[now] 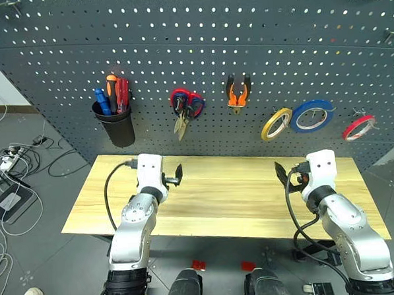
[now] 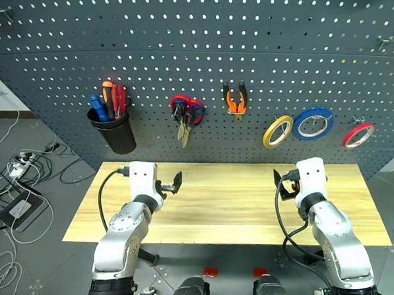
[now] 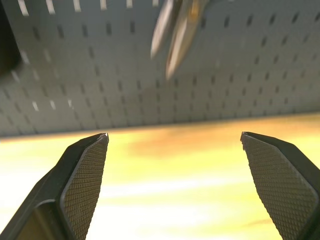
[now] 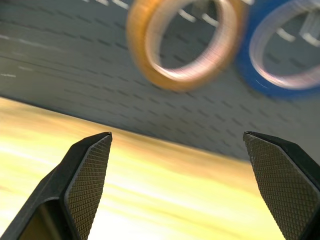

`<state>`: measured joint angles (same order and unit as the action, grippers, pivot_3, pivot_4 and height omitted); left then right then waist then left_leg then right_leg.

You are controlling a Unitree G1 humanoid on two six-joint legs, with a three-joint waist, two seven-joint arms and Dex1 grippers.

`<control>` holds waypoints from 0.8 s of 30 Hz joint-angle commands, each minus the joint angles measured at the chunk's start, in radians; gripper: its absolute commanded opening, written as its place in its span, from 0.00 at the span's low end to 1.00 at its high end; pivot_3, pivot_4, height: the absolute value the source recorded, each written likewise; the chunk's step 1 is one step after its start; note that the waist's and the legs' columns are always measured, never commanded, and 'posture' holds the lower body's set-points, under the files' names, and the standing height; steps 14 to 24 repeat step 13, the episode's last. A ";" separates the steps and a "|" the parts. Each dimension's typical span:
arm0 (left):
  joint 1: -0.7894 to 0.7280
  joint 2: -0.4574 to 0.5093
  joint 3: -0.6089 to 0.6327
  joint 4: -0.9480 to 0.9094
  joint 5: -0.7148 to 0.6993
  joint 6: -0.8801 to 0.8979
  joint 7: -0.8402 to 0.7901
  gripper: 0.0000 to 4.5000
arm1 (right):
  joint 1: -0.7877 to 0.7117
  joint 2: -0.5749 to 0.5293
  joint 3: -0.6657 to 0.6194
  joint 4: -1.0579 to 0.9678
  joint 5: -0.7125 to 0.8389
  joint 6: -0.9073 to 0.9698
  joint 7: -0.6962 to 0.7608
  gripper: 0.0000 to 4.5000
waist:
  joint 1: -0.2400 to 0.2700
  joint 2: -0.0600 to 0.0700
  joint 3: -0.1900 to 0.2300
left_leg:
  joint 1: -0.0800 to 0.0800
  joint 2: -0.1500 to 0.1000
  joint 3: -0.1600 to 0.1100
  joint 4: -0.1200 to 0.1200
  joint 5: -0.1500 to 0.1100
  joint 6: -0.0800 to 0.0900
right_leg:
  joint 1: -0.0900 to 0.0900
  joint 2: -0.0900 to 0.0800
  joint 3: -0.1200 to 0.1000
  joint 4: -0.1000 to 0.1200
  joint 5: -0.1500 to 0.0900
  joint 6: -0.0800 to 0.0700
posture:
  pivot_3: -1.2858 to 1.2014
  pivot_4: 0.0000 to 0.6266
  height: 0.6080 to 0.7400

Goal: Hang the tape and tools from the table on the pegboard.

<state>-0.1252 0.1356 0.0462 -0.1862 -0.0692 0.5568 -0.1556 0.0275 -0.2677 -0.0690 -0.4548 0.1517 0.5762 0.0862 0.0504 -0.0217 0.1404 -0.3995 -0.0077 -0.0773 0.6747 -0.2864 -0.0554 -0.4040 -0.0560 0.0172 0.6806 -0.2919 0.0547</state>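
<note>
Both tools, left and right, are spread wide with nothing in them, hovering well above a bare wooden worktop. Everything's up on the pegboard already: blue tape between the yellow roll and red roll, pliers on their hook, black-handled scissors with the red pair, blue screwdriver in the black cup. Looks basically done to me; the only real risk is an arm swinging up, clipping a roll or the scissors and knocking them off their hooks.
</note>
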 commanded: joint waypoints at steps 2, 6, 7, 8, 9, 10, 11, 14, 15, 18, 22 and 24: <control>0.046 -0.004 -0.025 -0.039 -0.010 -0.037 -0.018 0.99 | 0.054 0.061 -0.020 0.010 -0.038 0.031 -0.076 1.00 | 0.001 0.001 -0.010 | 0.000 0.000 0.000 0.000 0.000 0.000 | 0.000 0.000 0.000 0.000 0.000 0.000 | 0.55 0.17 1.00; 0.095 -0.005 -0.033 -0.068 -0.009 -0.041 -0.014 0.99 | 0.095 0.088 0.000 0.023 -0.065 0.015 -0.090 1.00 | -0.001 0.004 -0.017 | 0.000 -0.001 0.001 0.000 -0.001 0.001 | 0.000 0.000 0.002 0.000 0.000 0.000 | 0.55 0.18 1.00; 0.105 -0.004 -0.034 -0.079 -0.009 -0.041 -0.014 0.99 | 0.101 0.095 0.007 0.020 -0.069 0.014 -0.090 1.00 | -0.001 0.006 -0.017 | 0.001 0.000 0.001 0.000 -0.001 0.002 | 0.001 0.000 0.002 0.000 0.000 0.000 | 0.55 0.18 1.00; 0.114 -0.003 -0.034 -0.089 -0.010 -0.039 -0.014 0.99 | 0.104 0.099 0.014 0.015 -0.071 0.014 -0.087 1.00 | -0.002 0.006 -0.018 | 0.001 0.000 0.001 0.000 -0.001 0.002 | 0.001 0.000 0.002 0.000 0.000 0.000 | 0.55 0.19 1.00; 0.122 0.000 -0.035 -0.096 -0.009 -0.037 -0.013 0.99 | 0.107 0.101 0.024 0.011 -0.075 0.014 -0.084 1.00 | -0.003 0.006 -0.018 | 0.001 0.000 0.001 0.000 -0.002 0.003 | 0.001 0.000 0.002 0.000 0.000 0.000 | 0.55 0.19 1.00; 0.131 0.000 -0.032 -0.100 -0.010 -0.033 -0.011 0.99 | 0.108 0.104 0.033 0.010 -0.077 0.014 -0.083 1.00 | -0.003 0.006 -0.018 | 0.001 0.000 0.001 0.000 -0.003 0.005 | 0.001 0.000 0.002 0.000 0.000 0.000 | 0.55 0.19 1.00; 0.137 -0.001 -0.029 -0.103 -0.011 -0.029 -0.008 0.99 | 0.110 0.105 0.038 0.008 -0.078 0.015 -0.082 1.00 | -0.003 0.006 -0.018 | 0.001 0.000 0.001 0.000 -0.003 0.006 | 0.001 0.000 0.002 0.000 0.000 0.000 | 0.55 0.20 1.00; 0.146 -0.002 -0.025 -0.107 -0.011 -0.019 0.001 0.99 | 0.109 0.104 0.045 0.007 -0.079 0.017 -0.080 1.00 | -0.003 0.006 -0.018 | 0.001 0.000 0.001 0.000 -0.004 0.006 | 0.001 0.000 0.002 0.000 0.000 0.000 | 0.55 0.21 1.00; 0.146 -0.002 -0.025 -0.107 -0.011 -0.019 0.001 0.99 | 0.109 0.104 0.045 0.007 -0.079 0.017 -0.080 1.00 | -0.003 0.006 -0.018 | 0.001 0.000 0.001 0.000 -0.004 0.006 | 0.001 0.000 0.002 0.000 0.000 0.000 | 0.55 0.21 1.00; 0.146 -0.002 -0.025 -0.107 -0.011 -0.019 0.001 0.99 | 0.109 0.104 0.045 0.007 -0.079 0.017 -0.080 1.00 | -0.003 0.006 -0.018 | 0.001 0.000 0.001 0.000 -0.004 0.006 | 0.001 0.000 0.002 0.000 0.000 0.000 | 0.55 0.21 1.00; 0.146 -0.002 -0.025 -0.107 -0.011 -0.019 0.001 0.99 | 0.109 0.104 0.045 0.007 -0.079 0.017 -0.080 1.00 | -0.003 0.006 -0.018 | 0.001 0.000 0.001 0.000 -0.004 0.006 | 0.001 0.000 0.002 0.000 0.000 0.000 | 0.55 0.21 1.00; 0.146 -0.002 -0.025 -0.107 -0.011 -0.019 0.001 0.99 | 0.109 0.104 0.045 0.007 -0.079 0.017 -0.080 1.00 | -0.003 0.006 -0.018 | 0.001 0.000 0.001 0.000 -0.004 0.006 | 0.001 0.000 0.002 0.000 0.000 0.000 | 0.55 0.21 1.00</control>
